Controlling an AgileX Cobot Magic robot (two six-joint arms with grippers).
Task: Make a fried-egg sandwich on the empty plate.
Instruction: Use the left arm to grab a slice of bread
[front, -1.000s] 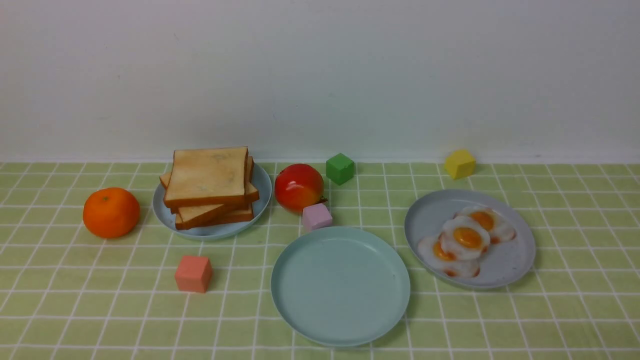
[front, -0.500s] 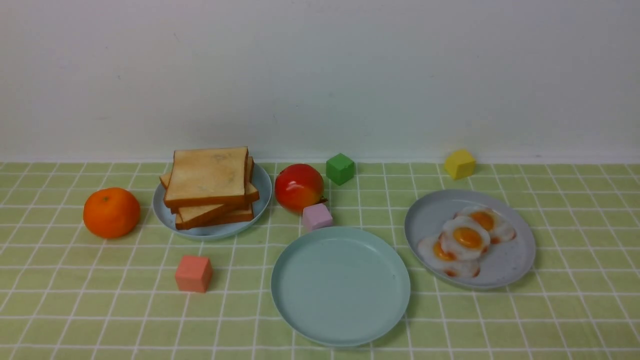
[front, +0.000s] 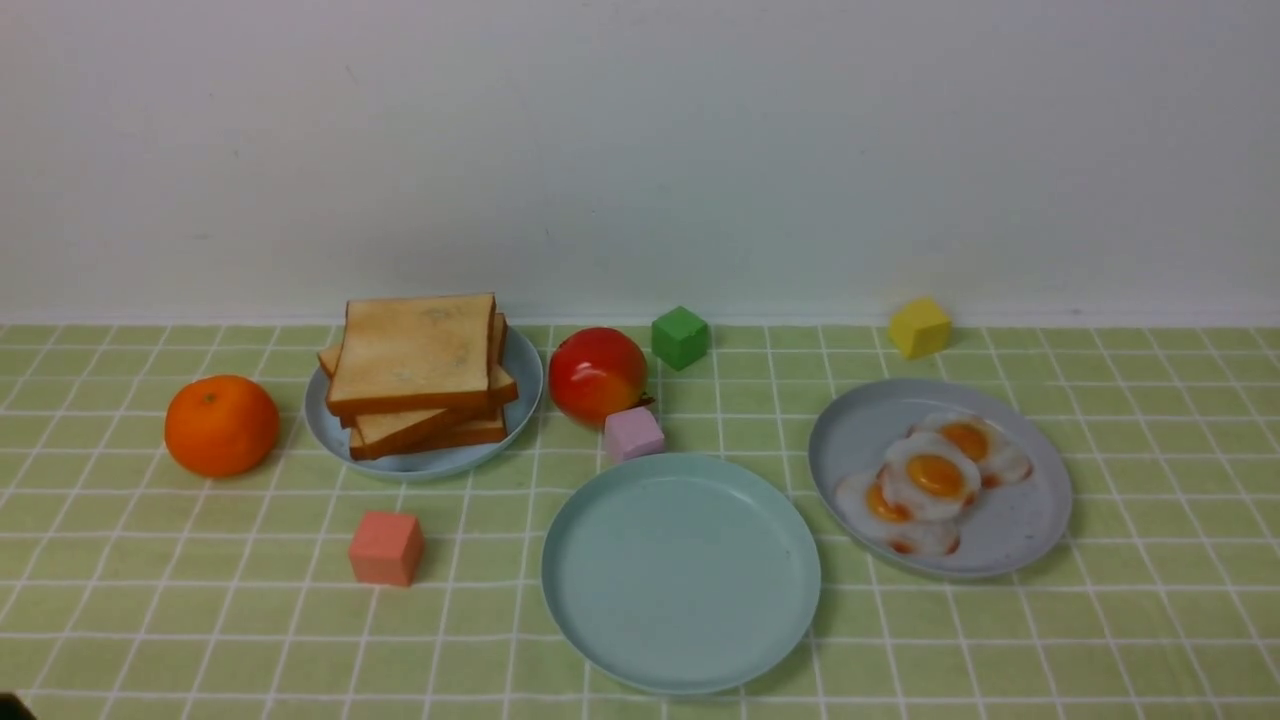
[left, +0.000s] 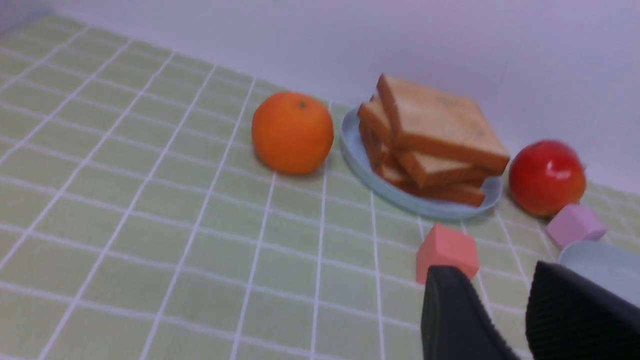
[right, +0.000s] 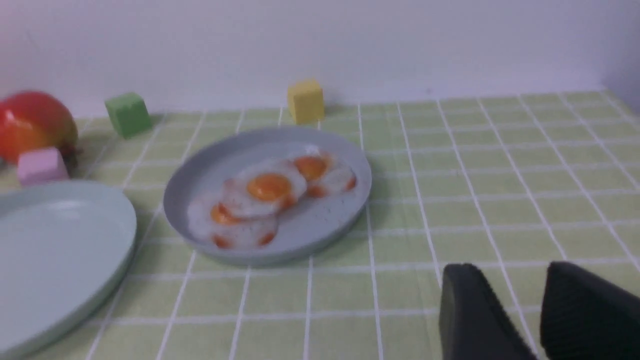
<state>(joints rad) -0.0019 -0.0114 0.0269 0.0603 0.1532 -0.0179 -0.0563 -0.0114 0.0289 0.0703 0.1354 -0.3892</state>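
The left tool (left: 492, 282) has ribbed black fingers standing apart on nothing, and so does the right tool (right: 507, 280). The empty plate (front: 680, 570), smooth, round and teal, lies between the two tools. Ahead of the left tool, past a coral cube (left: 445, 250), square toast slices (left: 430, 135) are stacked. Glossy fried eggs (right: 270, 195) on a speckled grey plate (right: 320, 225) lie ahead of the right tool. Only the front view shows all three plates together.

A: How many round plastic plates?
B: Three: a pale teal plate (front: 680, 570), a light blue plate (front: 430, 462), a speckled grey plate (front: 1010, 530).
A: Food?
B: Three white fried eggs (front: 935, 475), seemingly four square brown toast slices (front: 415, 350), one round orange fruit (front: 222, 425), one glossy red apple (front: 598, 373).
A: Blocks?
B: Four small cubes: green cube (front: 680, 337), yellow cube (front: 919, 328), pink cube (front: 633, 433), salmon cube (front: 386, 547).
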